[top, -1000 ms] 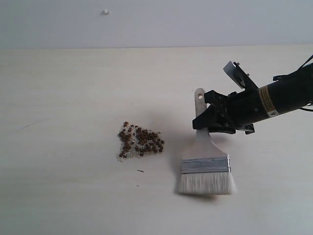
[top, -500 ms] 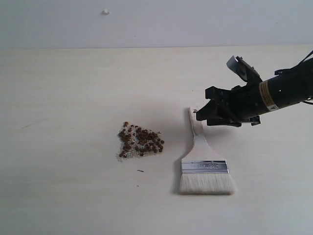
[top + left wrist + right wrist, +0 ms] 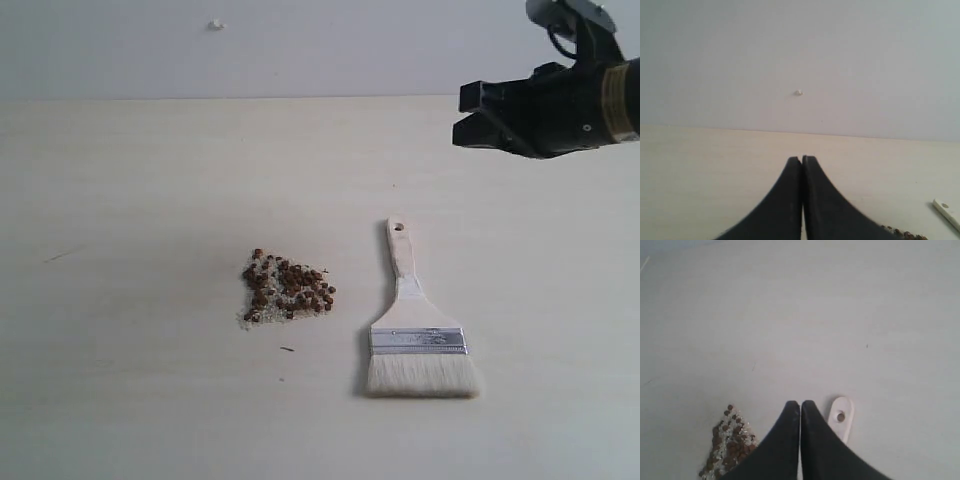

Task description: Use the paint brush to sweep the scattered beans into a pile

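Exterior view: beans (image 3: 288, 288) sit in 1 tight pile on the table (image 3: 130, 400), left of center, with whitish crumbs (image 3: 250, 315) mixed in along the pile's left edge. Brush (image 3: 415, 325) lies flat on the table just right of the pile, not touching it, with the handle pointing toward the wall (image 3: 300, 50) and the bristles toward the near edge. Right gripper (image 3: 460, 118) hangs in the air at upper right, well apart from the brush, holding nothing. 1 small white speck (image 3: 215, 24) is on the wall.

Left wrist view: left gripper (image 3: 801, 161) has both fingers pressed together, nothing between them, and is raised over bare table. A few beans (image 3: 897, 232) show at the frame edge, and the brush handle's end (image 3: 946, 207) pokes in beside them. Speck (image 3: 798, 92) is visible on the wall ahead.

Right wrist view: right gripper (image 3: 800, 404) has its fingers pressed together and empty, above the table. The brush (image 3: 841, 417) handle's end with its hole shows just beside 1 fingertip. The bean pile (image 3: 726, 447) lies on the other side of the fingers, apart from the handle.
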Tool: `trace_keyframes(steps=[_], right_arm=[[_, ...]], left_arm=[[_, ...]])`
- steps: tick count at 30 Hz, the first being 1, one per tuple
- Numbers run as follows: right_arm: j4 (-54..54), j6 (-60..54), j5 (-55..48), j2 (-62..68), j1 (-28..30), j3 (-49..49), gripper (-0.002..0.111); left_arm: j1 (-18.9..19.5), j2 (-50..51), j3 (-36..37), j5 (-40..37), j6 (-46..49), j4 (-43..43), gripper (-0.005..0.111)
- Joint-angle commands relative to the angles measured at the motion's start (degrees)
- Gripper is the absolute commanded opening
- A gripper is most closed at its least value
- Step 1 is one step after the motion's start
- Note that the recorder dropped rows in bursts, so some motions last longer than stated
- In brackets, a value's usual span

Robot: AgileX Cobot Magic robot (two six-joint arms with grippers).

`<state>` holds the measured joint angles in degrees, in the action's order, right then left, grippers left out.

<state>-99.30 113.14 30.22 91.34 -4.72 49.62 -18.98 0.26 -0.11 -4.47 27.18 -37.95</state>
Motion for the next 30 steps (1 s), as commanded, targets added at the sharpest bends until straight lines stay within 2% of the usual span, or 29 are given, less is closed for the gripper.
trace_keyframes(steps=[1,5,9,19,30], right_arm=[[9.2,-5.5,-8.9,-10.0,0.0,-7.8,0.0],[24.7,-18.2,-15.1,-21.1,0.0,-15.9,0.0],[35.7,-28.5,-14.2,-31.8,0.0,-21.9,0.0],[36.2,-28.9,-11.0,-53.4,0.0,-34.6,0.0],[36.2,-28.0,-10.9,-60.9,0.0,-35.2,0.0]], left_arm=[[-0.4,-0.3,0.1,-0.1,-0.2,0.0,0.0],[-0.4,-0.3,0.1,-0.1,-0.2,0.0,0.0],[-0.4,-0.3,0.1,-0.1,-0.2,0.0,0.0],[-0.4,-0.3,0.1,-0.1,-0.2,0.0,0.0],[-0.4,-0.3,0.1,-0.1,-0.2,0.0,0.0]])
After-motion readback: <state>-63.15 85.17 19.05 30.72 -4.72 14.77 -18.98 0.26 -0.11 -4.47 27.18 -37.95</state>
